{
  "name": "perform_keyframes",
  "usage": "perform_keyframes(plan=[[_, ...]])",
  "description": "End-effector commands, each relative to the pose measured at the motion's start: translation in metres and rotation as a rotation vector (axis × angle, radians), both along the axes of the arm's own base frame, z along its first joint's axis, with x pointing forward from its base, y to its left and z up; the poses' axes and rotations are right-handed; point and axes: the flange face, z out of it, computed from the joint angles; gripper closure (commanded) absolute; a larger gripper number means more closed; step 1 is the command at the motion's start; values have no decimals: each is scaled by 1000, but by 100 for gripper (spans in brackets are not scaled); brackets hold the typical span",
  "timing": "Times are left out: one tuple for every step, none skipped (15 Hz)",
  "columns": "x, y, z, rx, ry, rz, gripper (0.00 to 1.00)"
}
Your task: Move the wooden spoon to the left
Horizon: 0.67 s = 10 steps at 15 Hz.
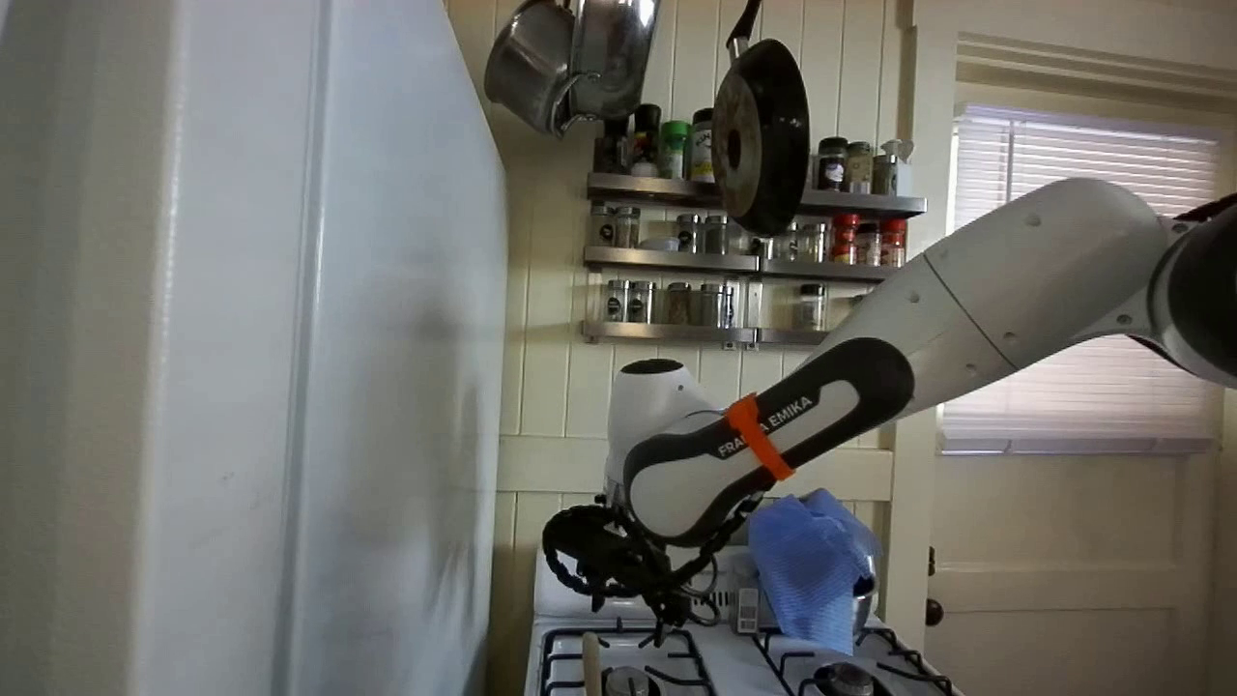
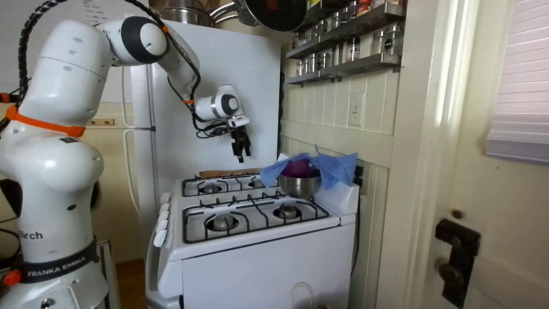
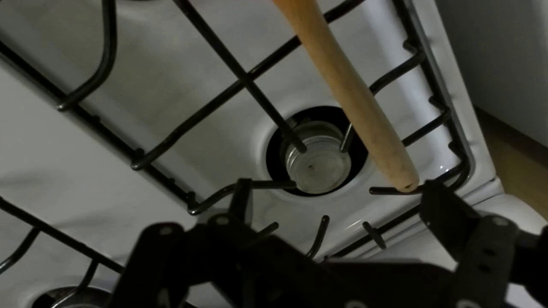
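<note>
Stove [image 2: 266,266] nearest, steel bowl [image 2: 300,187] w/ blue cloth [image 2: 339,169] at back. Gripper [image 3: 338,185] on robot arm [image 2: 70,167] hangs above, fingers [image 3: 445,214] wide apart. Then wooden spoon [image 3: 349,90], lying on far grate [image 3: 245,80], handle nr a burner [image 3: 319,167]; fridge [image 2: 180,141] beyond.

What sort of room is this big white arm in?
A kitchen, probably in someone's home: there's a gas stove, wall shelves holding small jars, and a frying pan hanging up high.
</note>
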Motion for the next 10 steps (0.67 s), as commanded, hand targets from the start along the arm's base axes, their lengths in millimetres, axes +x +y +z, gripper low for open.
perform_keyframes(plan=[[-4, -2, 3, 3, -1, -5, 0], [-7, -3, 5, 4, -2, -9, 0], [-8, -3, 6, 5, -2, -12, 0], [1, -2, 1, -16, 41, -24, 0], [-4, -5, 5, -2, 48, -15, 0], [-17, -11, 7, -6, 83, -56, 0], [-30, -14, 11, -11, 98, -69, 0], [-44, -21, 13, -30, 118, -63, 0], [-57, -27, 17, -59, 138, -58, 0], [-72, -32, 22, -76, 172, -47, 0]])
